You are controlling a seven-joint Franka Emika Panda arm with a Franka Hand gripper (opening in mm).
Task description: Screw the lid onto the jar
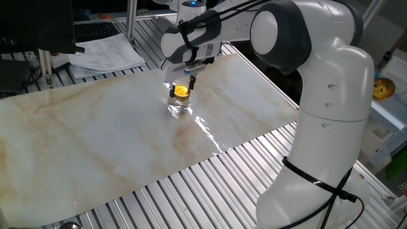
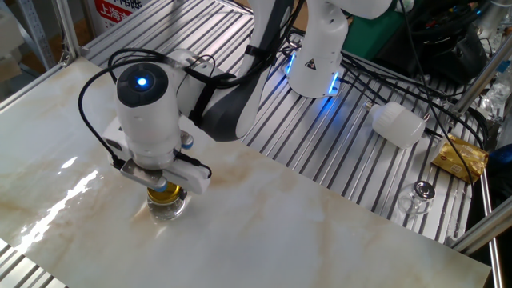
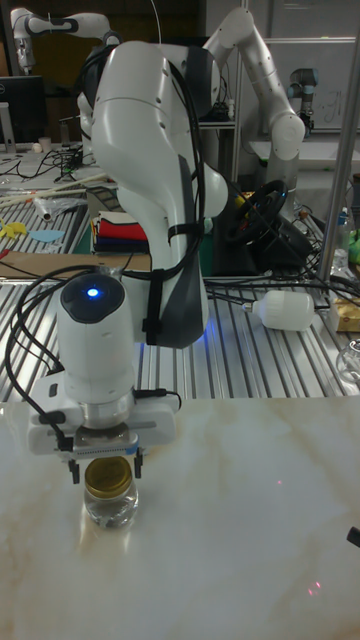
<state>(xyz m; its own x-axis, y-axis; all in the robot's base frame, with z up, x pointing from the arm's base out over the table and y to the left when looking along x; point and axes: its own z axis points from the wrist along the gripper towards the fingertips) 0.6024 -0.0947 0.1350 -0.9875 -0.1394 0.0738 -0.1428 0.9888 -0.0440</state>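
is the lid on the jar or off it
On: the lid sits on the mouth of the upright jar, with the gripper around it. How far it is screwed down cannot be told.

Jars: one clear jar, right under the jaws.
Lids: one gold lid, between the jaws, on top of the jar.
Grippers: one gripper.
Light bulbs: one white light bulb, lying well away from the jaws.
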